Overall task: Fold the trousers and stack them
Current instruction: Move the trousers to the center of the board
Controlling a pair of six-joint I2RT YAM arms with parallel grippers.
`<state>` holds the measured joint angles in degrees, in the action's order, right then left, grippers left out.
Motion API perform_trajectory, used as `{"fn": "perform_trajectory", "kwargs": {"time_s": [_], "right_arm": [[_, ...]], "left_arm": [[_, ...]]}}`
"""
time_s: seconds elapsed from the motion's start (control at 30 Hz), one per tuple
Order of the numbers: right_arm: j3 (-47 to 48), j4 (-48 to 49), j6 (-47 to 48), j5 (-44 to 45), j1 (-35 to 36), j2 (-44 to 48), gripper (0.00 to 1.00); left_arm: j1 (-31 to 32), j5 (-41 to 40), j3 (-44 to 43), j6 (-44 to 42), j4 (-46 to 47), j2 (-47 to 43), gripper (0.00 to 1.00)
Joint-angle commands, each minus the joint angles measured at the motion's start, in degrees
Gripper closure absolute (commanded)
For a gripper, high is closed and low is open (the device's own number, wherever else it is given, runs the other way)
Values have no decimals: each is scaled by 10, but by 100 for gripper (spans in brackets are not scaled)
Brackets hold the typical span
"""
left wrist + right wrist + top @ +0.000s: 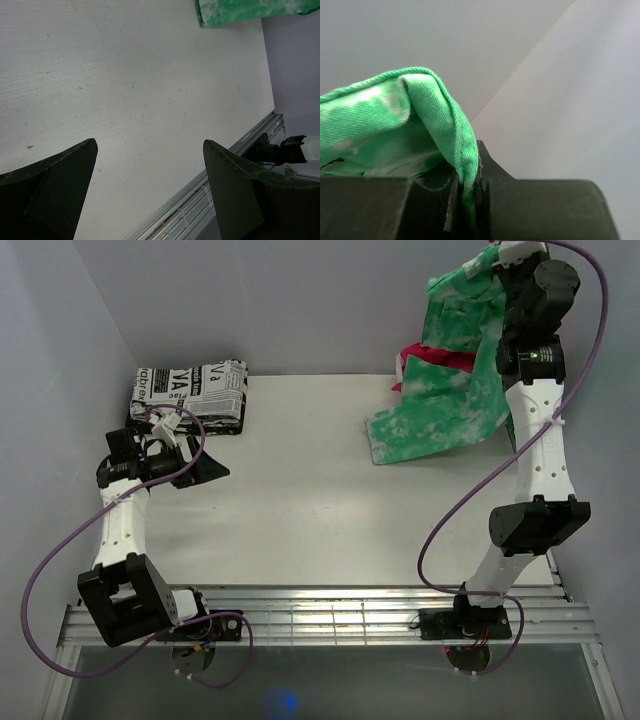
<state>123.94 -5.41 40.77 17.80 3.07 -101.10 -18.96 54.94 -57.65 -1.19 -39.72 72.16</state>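
Observation:
The mint green tie-dye trousers (450,390) hang from my right gripper (497,262), which is raised high at the back right. Their lower end rests on the table at the right. In the right wrist view the jaws are shut on a stitched fold of the trousers (440,115). A corner of the trousers shows at the top of the left wrist view (240,11). My left gripper (215,468) is open and empty, low over the table's left side, well apart from the trousers. Its two dark fingers (55,185) frame bare table.
A folded black-and-white newsprint-patterned cloth (190,395) lies at the back left corner. A hot-pink cloth (440,355) lies behind the hanging trousers at the back right. Grey walls close in the left, back and right. A metal rail (330,615) runs along the near edge.

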Motion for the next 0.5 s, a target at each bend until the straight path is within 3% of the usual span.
{"fn": "perform_trajectory", "kwargs": {"time_s": [0.0,0.3,0.47], "right_arm": [[74,177,-25,-21,3,47,92],[32,240,-174,-176,9,137,92],[3,260,-303,-343,11,176,92]], "left_arm": [[-1,16,-6,5,16,-14,2],[-1,31,-19,24,54,-37,2],[-2,56,-6,65,159,-99,2]]}}
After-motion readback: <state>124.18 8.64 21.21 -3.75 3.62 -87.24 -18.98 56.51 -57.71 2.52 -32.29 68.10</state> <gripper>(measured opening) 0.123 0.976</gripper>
